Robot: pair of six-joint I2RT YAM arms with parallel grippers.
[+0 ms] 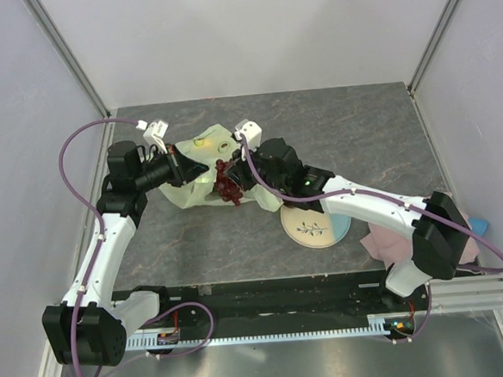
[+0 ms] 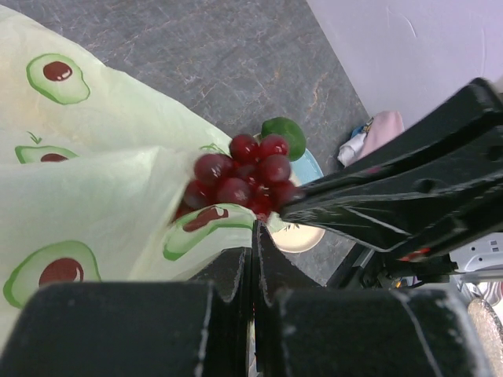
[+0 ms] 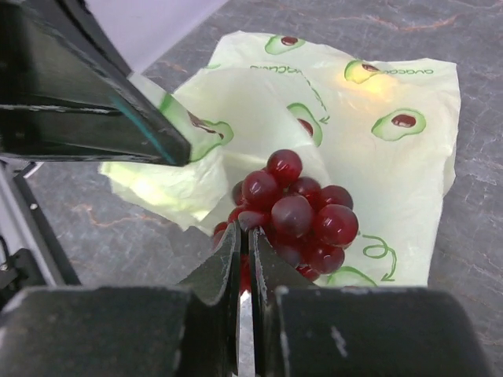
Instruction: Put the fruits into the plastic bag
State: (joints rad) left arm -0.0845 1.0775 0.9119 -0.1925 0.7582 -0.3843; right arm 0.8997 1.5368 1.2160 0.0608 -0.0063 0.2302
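Grape bunch (image 3: 295,212) at bag (image 3: 393,173) mouth, pinched by my right gripper (image 3: 245,239); left gripper (image 2: 253,239) clamps bag; 1 green fruit (image 2: 284,135) outside.

One pale green plastic bag (image 1: 198,146), one dark red grape bunch (image 1: 228,184), one green lime (image 2: 284,135), one plate (image 1: 339,228), one pink cloth (image 1: 385,245).

Enclosed cell. Table (image 1: 360,129) has a dark grey, stone-veined top. Plain pale panels close off three sides: back wall (image 1: 249,33), left wall (image 1: 17,170), right wall (image 1: 488,120). Aluminium posts (image 1: 65,50) run up the two back corners. Slotted white rail (image 1: 279,329) along the near edge. Below it a brushed metal surface (image 1: 273,368), possibly a shelf, catching soft glare. Light is even and diffuse.
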